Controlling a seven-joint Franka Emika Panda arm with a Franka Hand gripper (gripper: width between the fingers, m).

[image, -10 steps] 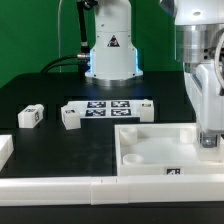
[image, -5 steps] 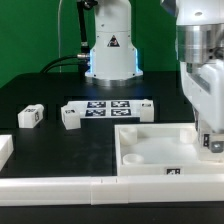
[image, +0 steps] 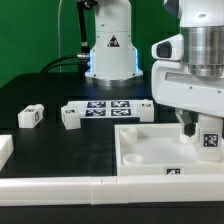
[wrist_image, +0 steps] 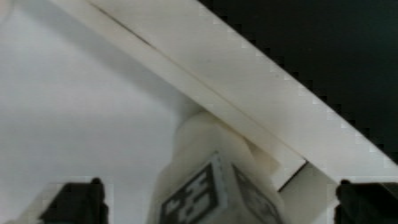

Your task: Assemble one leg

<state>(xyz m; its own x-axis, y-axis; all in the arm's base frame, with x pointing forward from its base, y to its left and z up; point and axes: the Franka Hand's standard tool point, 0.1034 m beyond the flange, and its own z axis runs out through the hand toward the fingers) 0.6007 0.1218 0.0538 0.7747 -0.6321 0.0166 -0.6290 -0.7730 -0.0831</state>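
Jaws spread wide, the two-finger gripper (image: 196, 131) hovers over the small white plastic tagged leg block (image: 209, 139) standing right between its fingers in the big white rimmed tray (image: 136, 139) — light, rigid, slick-looking, best pinched across flat opposite faces.

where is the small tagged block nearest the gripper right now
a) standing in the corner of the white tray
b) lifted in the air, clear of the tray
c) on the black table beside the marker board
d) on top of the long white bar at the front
a: the block stands inside the tray at its corner on the exterior view's right, between the open fingers of the gripper, which do not close on it.
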